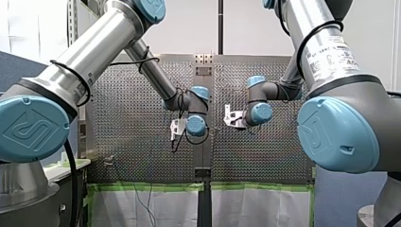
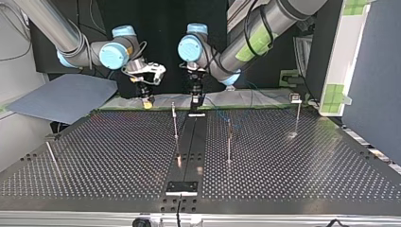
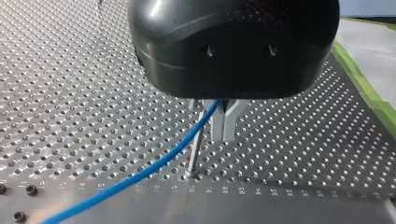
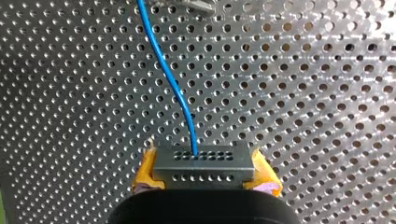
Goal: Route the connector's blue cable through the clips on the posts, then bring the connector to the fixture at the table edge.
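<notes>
In the right wrist view the grey connector [image 4: 203,163], a small metal block with rows of holes, sits between my right gripper's [image 4: 203,173] yellow pads [image 4: 145,173], which are shut on it. The blue cable [image 4: 173,84] runs from the connector's face out over the perforated table. In the left wrist view my left gripper's [image 3: 224,134] metal fingers are shut on the blue cable [image 3: 154,167], close beside a thin post [image 3: 195,150]. In the top view my right gripper [image 2: 147,101] hangs at the far edge left of centre, and my left gripper [image 2: 195,101] hangs next to it.
Thin posts stand on the table [image 2: 283,161]: one near the middle [image 2: 175,122], one right of it [image 2: 229,142], one far right [image 2: 298,113], one at the left [image 2: 52,158]. A black fixture plate [image 2: 181,187] lies at the near edge. Green tape [image 3: 369,88] lines the table's edge.
</notes>
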You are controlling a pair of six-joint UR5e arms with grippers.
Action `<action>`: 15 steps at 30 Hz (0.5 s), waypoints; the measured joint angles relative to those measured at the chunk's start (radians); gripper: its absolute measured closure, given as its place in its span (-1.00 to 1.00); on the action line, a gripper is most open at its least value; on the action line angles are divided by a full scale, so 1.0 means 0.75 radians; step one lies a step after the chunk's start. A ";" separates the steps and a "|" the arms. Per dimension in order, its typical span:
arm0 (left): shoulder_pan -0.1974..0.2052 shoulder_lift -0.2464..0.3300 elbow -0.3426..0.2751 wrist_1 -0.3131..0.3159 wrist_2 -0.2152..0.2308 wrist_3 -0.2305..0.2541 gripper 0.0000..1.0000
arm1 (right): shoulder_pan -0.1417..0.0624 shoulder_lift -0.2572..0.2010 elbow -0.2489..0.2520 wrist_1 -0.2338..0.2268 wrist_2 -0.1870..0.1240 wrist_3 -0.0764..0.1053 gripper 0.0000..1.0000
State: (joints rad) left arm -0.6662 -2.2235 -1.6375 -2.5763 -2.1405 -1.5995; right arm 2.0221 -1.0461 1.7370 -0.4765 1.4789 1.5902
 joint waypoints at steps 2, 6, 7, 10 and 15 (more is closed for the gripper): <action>0.001 -0.001 0.005 0.000 0.006 0.003 1.00 | -0.006 0.001 0.000 -0.014 0.000 -0.002 1.00; 0.003 -0.001 0.009 -0.001 0.017 0.008 1.00 | -0.017 0.006 0.001 -0.053 0.000 0.000 1.00; 0.004 -0.001 0.010 -0.001 0.021 0.009 1.00 | -0.019 0.009 0.001 -0.062 0.000 -0.001 1.00; 0.004 -0.003 0.011 -0.001 0.029 0.009 1.00 | -0.022 0.031 0.001 -0.088 -0.002 -0.002 1.00; 0.003 -0.026 0.033 -0.018 0.040 0.009 1.00 | -0.027 0.078 0.001 -0.117 -0.003 0.000 1.00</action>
State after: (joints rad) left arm -0.6642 -2.2430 -1.6125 -2.5900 -2.1107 -1.5926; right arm 2.0021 -0.9876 1.7376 -0.5641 1.4764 1.5902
